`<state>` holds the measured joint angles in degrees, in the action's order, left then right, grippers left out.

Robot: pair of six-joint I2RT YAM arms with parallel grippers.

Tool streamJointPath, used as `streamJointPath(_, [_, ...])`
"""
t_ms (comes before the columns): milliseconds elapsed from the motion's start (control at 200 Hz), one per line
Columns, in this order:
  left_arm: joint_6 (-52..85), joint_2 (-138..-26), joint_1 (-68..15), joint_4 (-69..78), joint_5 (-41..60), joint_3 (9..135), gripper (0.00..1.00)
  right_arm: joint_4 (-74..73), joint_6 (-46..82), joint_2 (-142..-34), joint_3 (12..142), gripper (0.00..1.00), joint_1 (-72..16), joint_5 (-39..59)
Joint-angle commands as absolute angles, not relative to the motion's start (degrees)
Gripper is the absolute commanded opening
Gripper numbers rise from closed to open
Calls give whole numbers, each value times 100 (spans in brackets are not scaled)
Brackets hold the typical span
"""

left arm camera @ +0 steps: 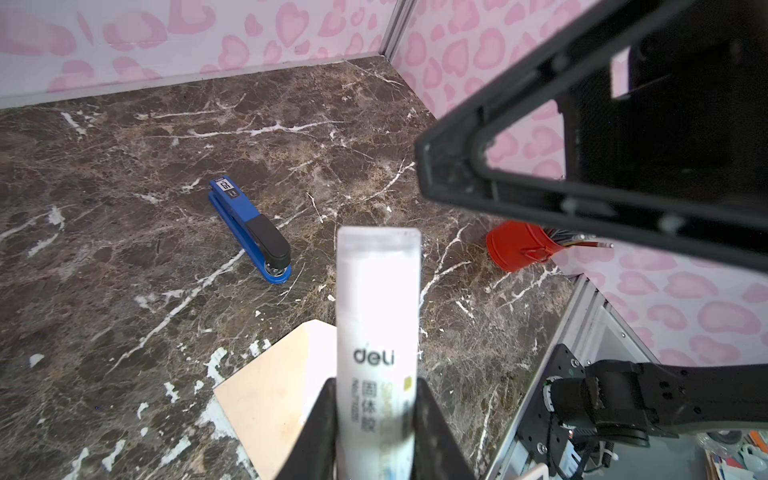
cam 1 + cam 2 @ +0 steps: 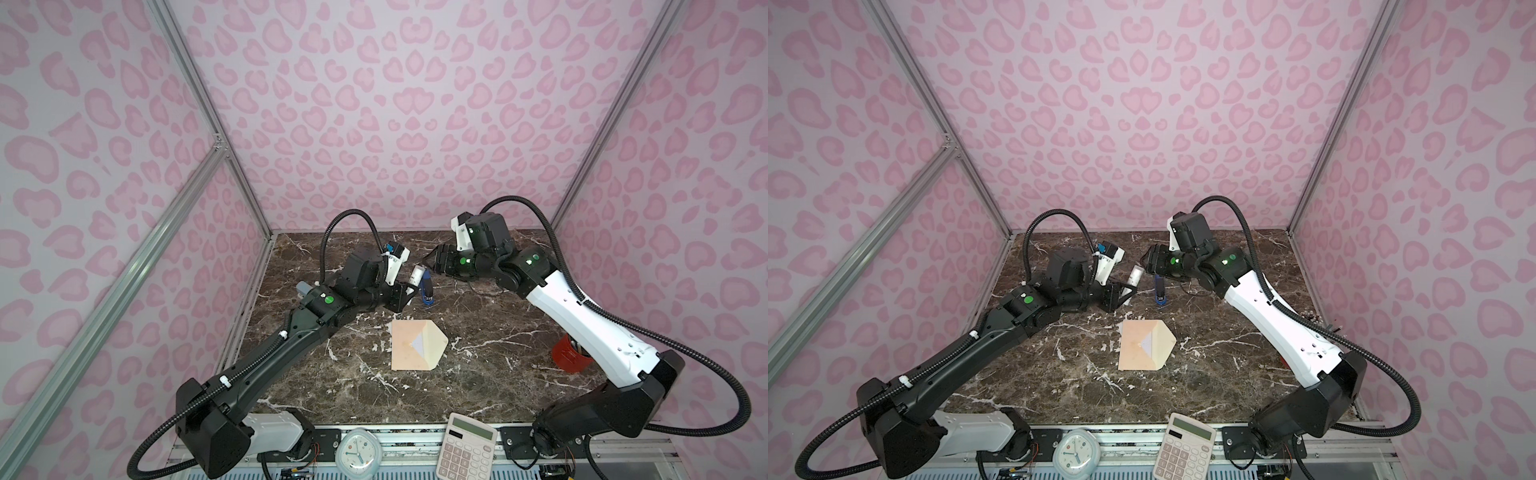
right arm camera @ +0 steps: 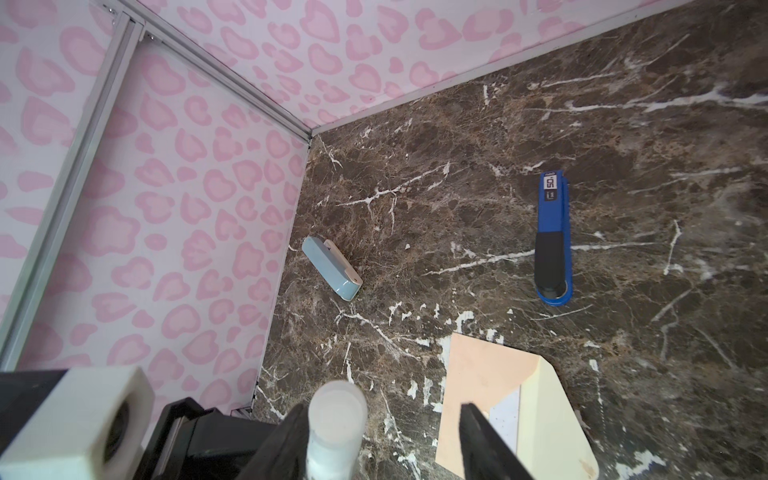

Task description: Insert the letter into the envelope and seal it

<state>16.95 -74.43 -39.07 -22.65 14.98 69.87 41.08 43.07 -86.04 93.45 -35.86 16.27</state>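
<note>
The envelope lies flat on the dark brown, white-veined marble worktop. It is a matte peach paper rectangle. Its long axis runs from the near edge toward the back wall. Its pointed flap lies open, cream inside up, with the tip aimed to the robot's right. A small white wedge of paper shows at the mouth, where flap meets body. I cannot tell whether this is the letter.

Beyond the envelope's far edge, above the worktop, the left tool is clamped on a glue stick. The stick is a smooth white plastic cylinder with a frosted cap, printed "deli". Its cap end points into the right tool, whose black fingers stand wide apart. The cap sits between them, close beside one finger and clear of the other; whether it touches I cannot tell.

A blue stapler with a black grip lies on the worktop beyond the envelope, below the two tools. A red bucket-shaped pen pot stands to the envelope's right, well apart. A pale blue-grey oblong case lies beyond and left of the envelope, near the side wall.
</note>
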Motion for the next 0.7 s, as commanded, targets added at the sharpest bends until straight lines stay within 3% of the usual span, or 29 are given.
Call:
streamJointPath(0, [1707,-7374,-3911,-1898,1389,6929,13,3704,4629,-8659,9307,60,-3614,2009])
streamJointPath(355, [1714,-7365,-3926,-1587,1433,6847,12,3555,4781,-8835,9266,59,-3674,2170])
streamJointPath(695, [1715,-7343,-3934,-1511,1464,6779,10,3409,4768,-8971,9346,49,-3663,2109])
